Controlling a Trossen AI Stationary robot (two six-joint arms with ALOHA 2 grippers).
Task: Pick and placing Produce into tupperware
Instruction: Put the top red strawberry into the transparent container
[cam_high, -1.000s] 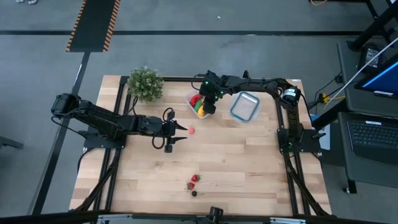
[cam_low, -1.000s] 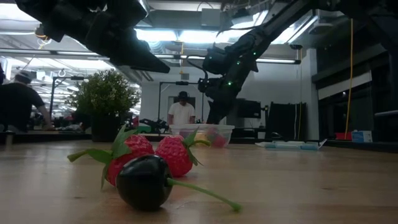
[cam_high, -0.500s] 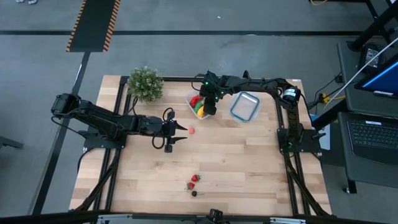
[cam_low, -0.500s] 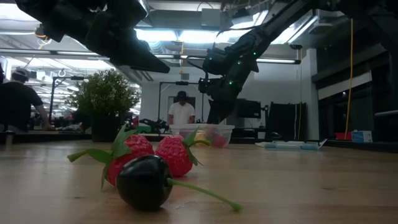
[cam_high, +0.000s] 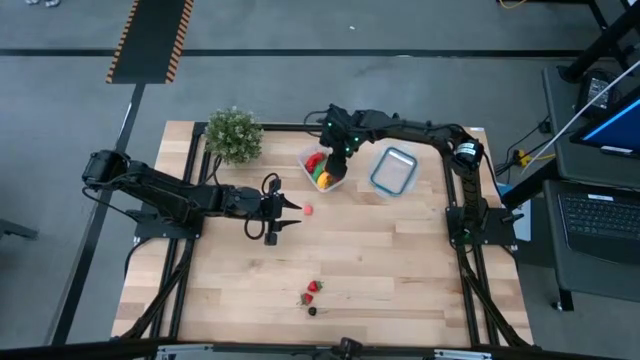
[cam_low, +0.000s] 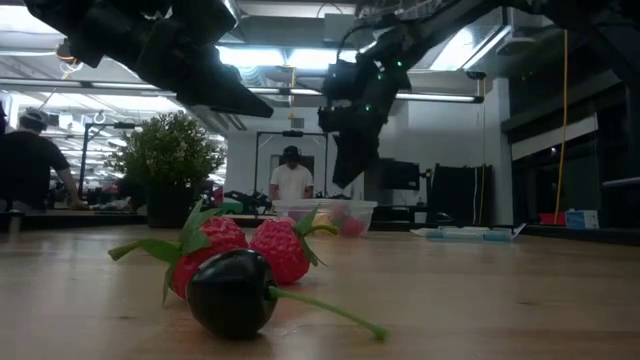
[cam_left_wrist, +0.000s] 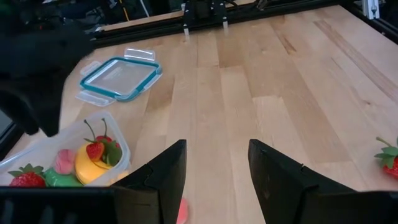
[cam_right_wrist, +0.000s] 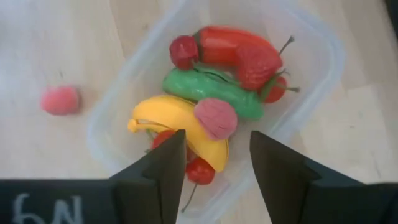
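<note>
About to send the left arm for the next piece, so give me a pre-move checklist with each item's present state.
1. Right end effector empty, fingers apart above the tupperware: ok.
2. Produce sits inside the tub, banana and green oblong piece among it: ok.
3. Left end effector open and empty: ok.
4. Next target, the pink piece, lies on bare table just ahead of the left end effector: ok.
5. All produce packed: not ok; the pink piece, two strawberries and a dark fruit remain on the table.
6. Right arm clear of the left arm's path: not ok; it hangs over the tub.
</note>
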